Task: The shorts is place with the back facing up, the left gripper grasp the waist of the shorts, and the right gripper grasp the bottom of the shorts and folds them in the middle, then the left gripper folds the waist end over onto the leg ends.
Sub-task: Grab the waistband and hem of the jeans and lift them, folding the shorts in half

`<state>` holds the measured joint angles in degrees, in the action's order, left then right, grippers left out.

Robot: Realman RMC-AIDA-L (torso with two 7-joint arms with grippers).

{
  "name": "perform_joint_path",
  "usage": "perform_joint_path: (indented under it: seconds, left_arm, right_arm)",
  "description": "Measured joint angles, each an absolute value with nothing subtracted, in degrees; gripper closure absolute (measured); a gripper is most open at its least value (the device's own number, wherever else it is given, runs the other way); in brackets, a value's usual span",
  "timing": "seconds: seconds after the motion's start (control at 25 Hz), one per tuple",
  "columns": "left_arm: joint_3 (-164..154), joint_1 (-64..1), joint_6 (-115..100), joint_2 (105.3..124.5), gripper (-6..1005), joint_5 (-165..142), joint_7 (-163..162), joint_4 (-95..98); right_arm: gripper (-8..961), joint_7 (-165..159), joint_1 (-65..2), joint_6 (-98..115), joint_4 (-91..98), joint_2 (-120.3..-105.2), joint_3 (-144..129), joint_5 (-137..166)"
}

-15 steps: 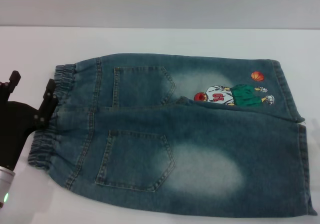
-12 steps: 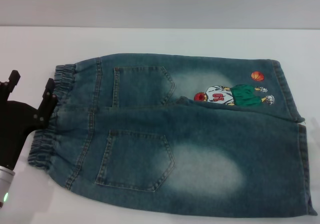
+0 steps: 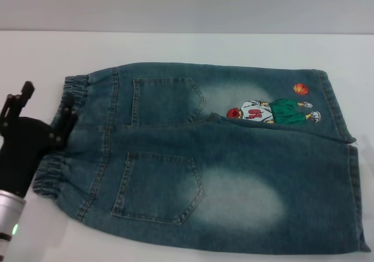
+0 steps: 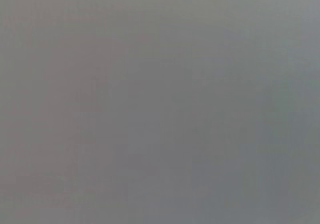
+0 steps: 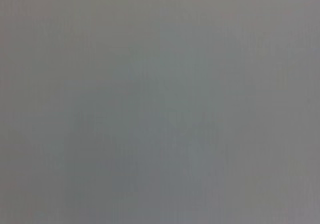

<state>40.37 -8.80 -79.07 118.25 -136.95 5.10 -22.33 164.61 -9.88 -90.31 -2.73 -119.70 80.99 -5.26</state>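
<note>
We see the shorts (image 3: 216, 157) spread flat on a white table (image 3: 193, 45), back side up, their faded blue denim washed nearly pale in two cloudy patches over the seat and thigh. Two patch pockets (image 3: 159, 186) with pointed lower edges and visible stitching sit on the fabric, one on each leg. The waist of the shorts (image 3: 54, 171) is a darker, gathered elastic band, ruffled into small puckers, and it forms the narrower end at the robot's left. The bottom of the shorts (image 3: 352, 197) lies at the robot's right: two straight, stitched hems, the farther one slightly curled at its corner. Close to that farther hem there is a small cartoon print (image 3: 273, 111) of a player in a white shirt and green shorts, with an orange ball just above it. The left gripper (image 3: 45, 114), a black pronged claw on a silver-grey cylindrical arm with a green light, sits at the waistband; its two prongs stand spread apart, one off the cloth over the bare table and the other in the air above the ruffled band, so it is released and grips nothing. We cannot find the right gripper in the head view. Both wrist views give only a flat, featureless grey field.
</note>
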Motion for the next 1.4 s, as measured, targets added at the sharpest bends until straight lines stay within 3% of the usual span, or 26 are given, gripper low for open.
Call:
perform_joint_path:
  seconds: [0.36,0.48,0.76,1.0,1.16,1.4]
  left_arm:
    - [39.94,-9.93,-78.23,118.18,288,-136.96,4.92,-24.22]
    - [40.65,-10.05,-70.29,117.39,288,-137.02,5.41,-30.25]
    - [44.58,-9.51,-54.61,115.16,289,-137.02,7.54,-43.42]
    - [49.89,-4.87,-43.47,114.92,289,-137.02,16.29,-56.68]
    - [55.43,-0.19,-29.69,114.48,290,-137.02,19.66,-68.8]
    - [66.23,5.7,-9.5,117.88,290,-136.91,26.26,-80.7]
  right_arm:
    - [268,159.03,-10.35,-88.85,-3.33,-118.93,79.59,-5.64]
    - [268,155.98,-10.85,-86.26,-4.22,-118.24,79.59,-5.65]
    - [268,145.94,-10.63,-72.95,-15.35,-112.93,77.62,-3.17]
    - [268,141.92,-1.95,-38.05,-48.85,-109.23,78.25,6.89]
    - [268,138.53,3.54,-9.28,-73.34,-109.34,78.31,14.66]
    - [268,135.76,4.86,17.94,-89.69,-109.68,74.61,15.99]
